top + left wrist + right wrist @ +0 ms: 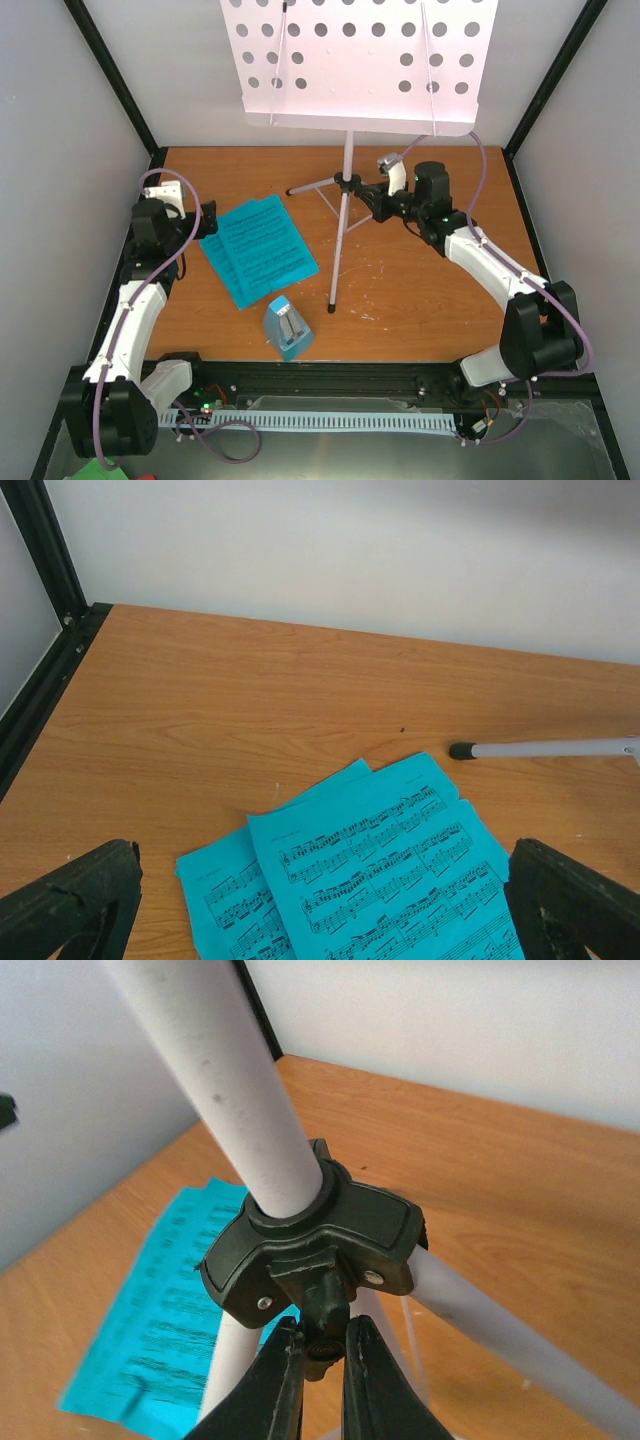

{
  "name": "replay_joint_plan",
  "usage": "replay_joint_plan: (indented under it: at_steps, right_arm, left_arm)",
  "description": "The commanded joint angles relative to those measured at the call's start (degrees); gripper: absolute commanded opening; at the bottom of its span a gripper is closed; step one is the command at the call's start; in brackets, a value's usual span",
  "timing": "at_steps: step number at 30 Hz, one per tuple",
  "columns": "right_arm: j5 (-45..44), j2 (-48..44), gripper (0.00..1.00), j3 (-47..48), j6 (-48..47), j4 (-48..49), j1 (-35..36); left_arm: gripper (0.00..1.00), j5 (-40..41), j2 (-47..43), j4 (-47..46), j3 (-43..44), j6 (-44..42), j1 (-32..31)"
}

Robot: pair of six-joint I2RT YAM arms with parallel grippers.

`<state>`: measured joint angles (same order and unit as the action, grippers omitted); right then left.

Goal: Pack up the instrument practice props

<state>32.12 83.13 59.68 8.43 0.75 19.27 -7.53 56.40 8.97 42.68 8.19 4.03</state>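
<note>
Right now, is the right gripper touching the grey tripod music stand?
Touching. The right wrist view shows the right gripper pinching the small black knob under the black collar of the grey tripod music stand, with no gap.

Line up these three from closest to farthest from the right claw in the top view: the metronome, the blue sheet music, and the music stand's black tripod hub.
1. tripod hub: at the back middle of the table, pinched by the right claw.
2. sheet music: lying flat, left of the stand.
3. metronome: near the front edge, farthest away.
</note>
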Motion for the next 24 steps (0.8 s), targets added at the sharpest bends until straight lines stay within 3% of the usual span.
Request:
replay_joint_plan:
  at_steps: [1, 14, 19, 21, 24]
  right_arm:
    - [-8.65, -0.36, 0.03, 0.31, -18.65, -4.89, 3.05]
    - [-20.35, -0.13, 0.03, -0.29, -43.88, 0.42, 6.13]
    - [-21.85, -1.83, 0.07, -1.01, -45.45, 1.26, 6.74]
    - [-20.16, -3.78, 0.23, -2.01, -42.68, 2.33, 6.75]
    - [-16.25, -7.29, 0.63, -3.78, -36.73, 3.82, 6.75]
  left_arm:
    - [0.99, -0.73, 0.2, -0.91, 0.61, -0.1, 0.12]
    - [0.99, -0.81, 0.38, -0.89, 0.51, -0.1, 0.18]
    - [0.99, -0.69, 0.55, -0.89, 0.51, -0.1, 0.19]
    - [1.0, -0.6, 0.63, -0.89, 0.5, -0.21, 0.2]
    - [0.99, -0.53, 0.89, -0.89, 0.48, -0.19, 0.16]
